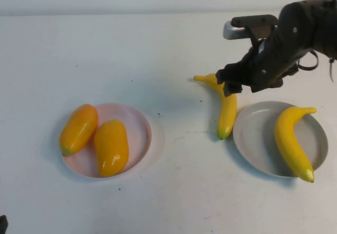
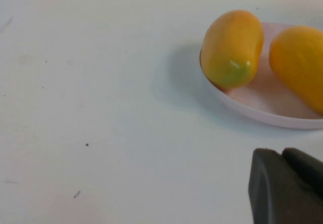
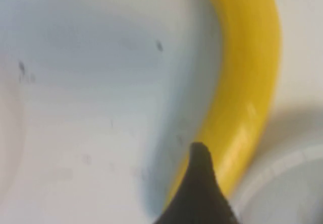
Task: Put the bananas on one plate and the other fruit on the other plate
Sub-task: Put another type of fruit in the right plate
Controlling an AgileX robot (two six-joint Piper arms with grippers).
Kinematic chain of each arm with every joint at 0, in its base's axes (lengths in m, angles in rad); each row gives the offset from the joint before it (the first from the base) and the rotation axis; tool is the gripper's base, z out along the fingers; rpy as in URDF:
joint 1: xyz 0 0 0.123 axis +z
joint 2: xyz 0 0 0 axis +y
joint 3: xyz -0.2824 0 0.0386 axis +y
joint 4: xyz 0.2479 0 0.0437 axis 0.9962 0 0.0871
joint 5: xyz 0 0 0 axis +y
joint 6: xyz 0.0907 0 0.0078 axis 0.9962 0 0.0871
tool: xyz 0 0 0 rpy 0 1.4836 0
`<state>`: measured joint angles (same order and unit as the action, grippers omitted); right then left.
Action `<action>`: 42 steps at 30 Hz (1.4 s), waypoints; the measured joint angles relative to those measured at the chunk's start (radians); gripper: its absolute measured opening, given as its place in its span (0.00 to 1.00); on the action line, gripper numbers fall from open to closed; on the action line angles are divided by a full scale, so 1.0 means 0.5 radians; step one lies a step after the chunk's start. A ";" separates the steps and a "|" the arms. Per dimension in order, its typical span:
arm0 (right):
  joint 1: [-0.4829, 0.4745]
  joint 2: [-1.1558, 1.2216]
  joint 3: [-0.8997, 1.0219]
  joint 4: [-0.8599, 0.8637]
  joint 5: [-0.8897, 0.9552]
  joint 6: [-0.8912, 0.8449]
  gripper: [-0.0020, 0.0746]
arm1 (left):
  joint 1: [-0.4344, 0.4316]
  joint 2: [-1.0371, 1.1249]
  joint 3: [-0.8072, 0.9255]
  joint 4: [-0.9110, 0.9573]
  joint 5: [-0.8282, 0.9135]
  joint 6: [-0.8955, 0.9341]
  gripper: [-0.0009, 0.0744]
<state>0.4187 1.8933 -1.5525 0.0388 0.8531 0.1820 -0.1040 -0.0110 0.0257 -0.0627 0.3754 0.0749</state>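
High view: pink plate (image 1: pixel 138 122) holds both mangoes (image 1: pixel 111 147); grey plate (image 1: pixel 251 134) holds one banana (image 1: pixel 293 142). Right gripper (image 1: pixel 231 86) hangs spread, empty, over the second banana (image 1: pixel 227 113) beside it. Left gripper (image 2: pixel 285 186), clenched, sits near the pink plate.

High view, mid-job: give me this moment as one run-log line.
right gripper: open over table banana | left gripper: shut, parked near pink plate | grey plate: one banana | pink plate: both mangoes

High view overhead; wrist views close; left shares pink plate (image 1: pixel 139 134)
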 joint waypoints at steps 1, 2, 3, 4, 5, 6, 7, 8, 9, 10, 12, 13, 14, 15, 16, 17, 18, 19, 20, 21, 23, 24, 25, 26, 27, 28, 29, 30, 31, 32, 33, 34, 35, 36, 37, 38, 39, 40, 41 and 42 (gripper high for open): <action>0.005 0.088 -0.106 -0.008 0.006 0.000 0.63 | 0.000 0.000 0.000 0.000 0.000 0.000 0.01; 0.009 0.179 -0.210 -0.024 0.018 0.000 0.63 | 0.000 0.000 0.000 0.000 0.000 0.000 0.01; 0.012 0.251 -0.289 -0.036 0.033 0.000 0.63 | 0.000 0.000 0.000 0.000 0.000 0.000 0.01; 0.012 0.336 -0.381 -0.049 0.059 0.000 0.63 | 0.000 0.000 0.000 0.000 0.000 0.000 0.01; 0.012 0.416 -0.465 -0.064 0.095 0.000 0.63 | 0.000 0.000 0.000 0.000 0.000 0.000 0.01; 0.012 0.474 -0.528 -0.078 0.126 0.000 0.63 | 0.000 0.000 0.000 0.000 0.000 0.000 0.01; 0.012 0.539 -0.598 -0.096 0.167 0.000 0.63 | 0.000 0.000 0.000 0.000 0.000 0.000 0.01; 0.012 0.596 -0.658 -0.106 0.202 0.000 0.63 | 0.000 0.000 0.000 0.000 0.000 0.000 0.01; 0.012 0.641 -0.709 -0.111 0.227 0.000 0.63 | 0.000 0.000 0.000 0.000 0.000 0.000 0.01; 0.012 0.676 -0.749 -0.115 0.240 0.000 0.63 | 0.000 0.000 0.000 0.000 0.000 0.000 0.01; 0.012 0.721 -0.804 -0.120 0.258 0.000 0.63 | 0.000 0.000 0.000 0.000 0.000 0.000 0.01; 0.012 0.736 -0.821 -0.120 0.258 0.000 0.63 | 0.000 0.000 0.000 0.000 0.000 0.000 0.01; 0.012 0.750 -0.837 -0.120 0.263 -0.003 0.63 | 0.000 0.000 0.000 0.000 0.000 0.000 0.01; 0.012 0.755 -0.841 -0.120 0.263 -0.003 0.63 | 0.000 0.000 0.000 0.000 0.000 0.000 0.01; 0.012 0.765 -0.850 -0.120 0.266 -0.003 0.63 | 0.000 0.000 0.000 0.000 0.000 0.000 0.01; 0.012 0.773 -0.854 -0.120 0.266 -0.003 0.63 | 0.000 0.000 0.000 0.000 0.000 0.000 0.01; 0.012 0.777 -0.854 -0.120 0.266 -0.003 0.63 | 0.000 0.000 0.000 0.000 0.000 0.000 0.01; 0.012 0.782 -0.854 -0.120 0.266 -0.003 0.63 | 0.000 0.000 0.000 0.000 0.000 0.000 0.01; 0.012 0.789 -0.854 -0.120 0.266 -0.003 0.62 | 0.000 0.000 0.000 0.000 0.000 0.000 0.01; 0.012 0.798 -0.854 -0.120 0.266 -0.003 0.62 | 0.000 0.000 0.000 0.000 0.000 0.000 0.01; 0.012 0.817 -0.854 -0.120 0.271 -0.003 0.61 | 0.000 0.000 0.000 0.000 0.000 0.000 0.01; 0.012 0.829 -0.854 -0.120 0.274 -0.003 0.60 | 0.000 0.000 0.000 0.000 0.000 0.000 0.01; 0.012 0.838 -0.854 -0.128 0.274 -0.003 0.58 | 0.000 0.000 0.000 0.000 0.000 0.000 0.01; 0.012 0.838 -0.855 -0.131 0.274 -0.003 0.54 | 0.000 0.000 0.000 0.000 0.000 0.000 0.01; 0.012 0.838 -0.859 -0.131 0.274 -0.003 0.51 | 0.000 0.000 0.000 0.000 0.000 0.000 0.01; 0.012 0.838 -0.859 -0.128 0.274 -0.003 0.47 | 0.000 0.000 0.000 0.000 0.000 0.000 0.01; 0.012 0.838 -0.859 -0.118 0.274 -0.003 0.43 | 0.000 0.000 0.000 0.000 0.000 0.000 0.01; 0.014 0.830 -0.859 -0.114 0.274 -0.003 0.42 | 0.000 0.000 0.000 0.000 0.000 0.000 0.01; 0.014 0.817 -0.859 -0.114 0.274 -0.003 0.42 | 0.000 0.000 0.000 0.000 0.000 0.000 0.01; 0.014 0.795 -0.859 -0.110 0.274 -0.003 0.42 | 0.000 0.000 0.000 0.000 0.000 0.000 0.01; 0.017 0.769 -0.859 -0.110 0.282 -0.003 0.42 | 0.000 0.000 0.000 0.000 0.000 0.000 0.01; 0.017 0.728 -0.859 -0.110 0.303 -0.003 0.42 | 0.000 0.000 0.000 0.000 0.000 0.000 0.01; 0.017 0.678 -0.859 -0.110 0.332 0.015 0.42 | 0.000 0.000 0.000 0.000 0.000 0.000 0.01; 0.017 0.632 -0.855 -0.110 0.358 0.031 0.42 | 0.000 0.000 0.000 0.000 0.000 0.000 0.01; 0.017 0.567 -0.842 -0.118 0.384 0.057 0.42 | 0.000 0.000 0.000 0.000 0.000 0.000 0.01; 0.017 0.493 -0.812 -0.122 0.398 0.072 0.42 | 0.000 0.000 0.000 0.000 0.000 0.000 0.01; 0.017 0.412 -0.762 -0.128 0.400 0.087 0.42 | 0.000 0.000 0.000 0.000 0.000 0.000 0.01; 0.017 0.328 -0.691 -0.137 0.400 0.110 0.42 | 0.000 0.000 0.000 0.000 0.000 0.000 0.01; 0.017 0.242 -0.603 -0.141 0.386 0.142 0.42 | 0.000 0.000 0.000 0.000 0.000 0.000 0.01; 0.017 0.176 -0.521 -0.145 0.371 0.164 0.42 | 0.000 0.000 0.000 0.000 0.000 0.000 0.01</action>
<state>0.4273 1.9814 -1.8132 -0.0338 1.0388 0.2640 -0.1040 -0.0110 0.0257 -0.0627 0.3754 0.0749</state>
